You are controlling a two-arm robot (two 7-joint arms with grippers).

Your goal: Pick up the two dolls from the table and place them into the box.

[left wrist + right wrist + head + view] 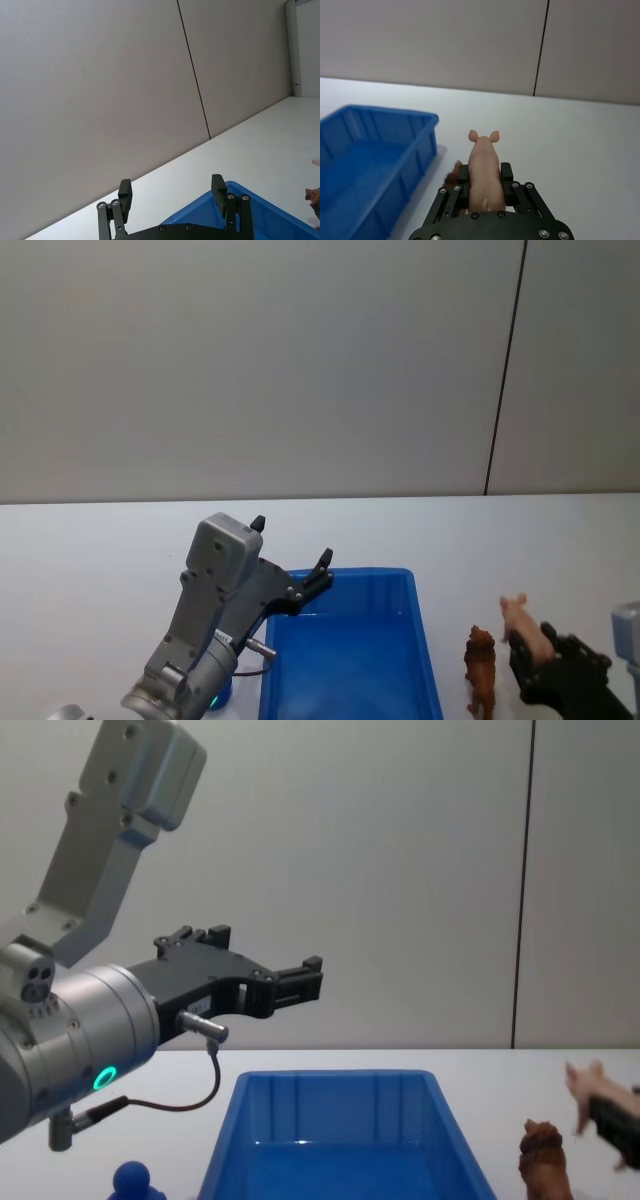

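Note:
The pale pink piglet doll (522, 623) is held clear of the white table (100, 550), with my right gripper (540, 650) shut on its body. In the right wrist view the pink doll (484, 167) sticks out nose-forward between the black fingers (507, 175). The shaggy brown doll (481, 670) stands on the table between the pink doll and the blue box (360, 573). My left gripper (292, 543) hovers open above the box's far left corner, holding nothing. The chest view shows the box (340, 1105), brown doll (545, 1155) and lifted pink doll (583, 1088).
A small blue knob-shaped object (135, 1182) sits on the table left of the box, under my left arm. A grey wall with a dark vertical seam (505, 370) stands behind the table. Bare table lies beyond and to the right of the box.

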